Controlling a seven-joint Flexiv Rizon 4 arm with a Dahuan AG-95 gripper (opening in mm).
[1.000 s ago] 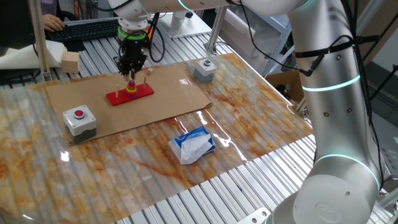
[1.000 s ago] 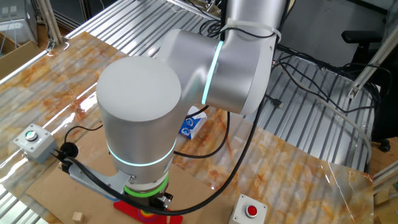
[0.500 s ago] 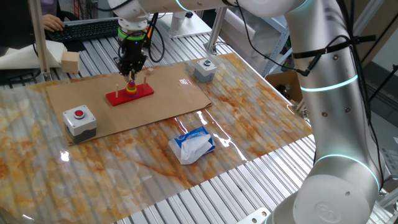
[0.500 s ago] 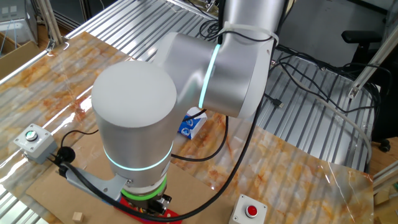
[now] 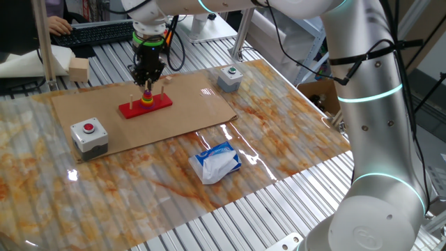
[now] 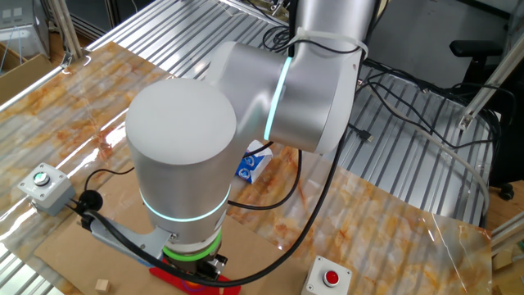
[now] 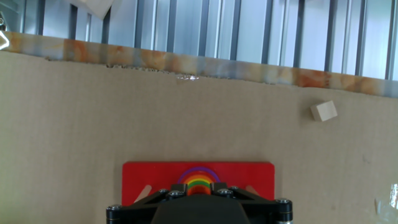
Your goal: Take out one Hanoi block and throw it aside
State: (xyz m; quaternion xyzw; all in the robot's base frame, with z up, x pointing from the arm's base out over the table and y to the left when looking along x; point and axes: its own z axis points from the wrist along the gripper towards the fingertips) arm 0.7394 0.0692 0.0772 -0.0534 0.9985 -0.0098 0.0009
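The ring stack [image 5: 148, 97] sits on a peg of the flat red base [image 5: 145, 106], on the cardboard sheet. My gripper [image 5: 147, 85] points straight down with its tips at the top of the stack. In the hand view the stack [image 7: 198, 179] shows as coloured arcs, purple outermost and red-orange at the centre. It sits between my fingertips [image 7: 198, 190], just above the dark gripper body. The jaws stand narrowly apart on either side of the stack's centre. I cannot pick out the tiny purple Hanoi block on its own. I cannot tell whether the fingers press on a ring.
Wooden pegs [image 5: 129, 97] stand on the red base. A grey box with a red button [image 5: 88, 134] and a grey box with a green button [image 5: 229, 77] flank the cardboard [image 5: 188, 108]. A blue-white packet [image 5: 217, 161] lies nearer. A small wooden cube [image 7: 324, 111] lies on the cardboard.
Almost nothing has changed. The gripper stays over the ring stack, and the arm only sways slightly in the other fixed view.
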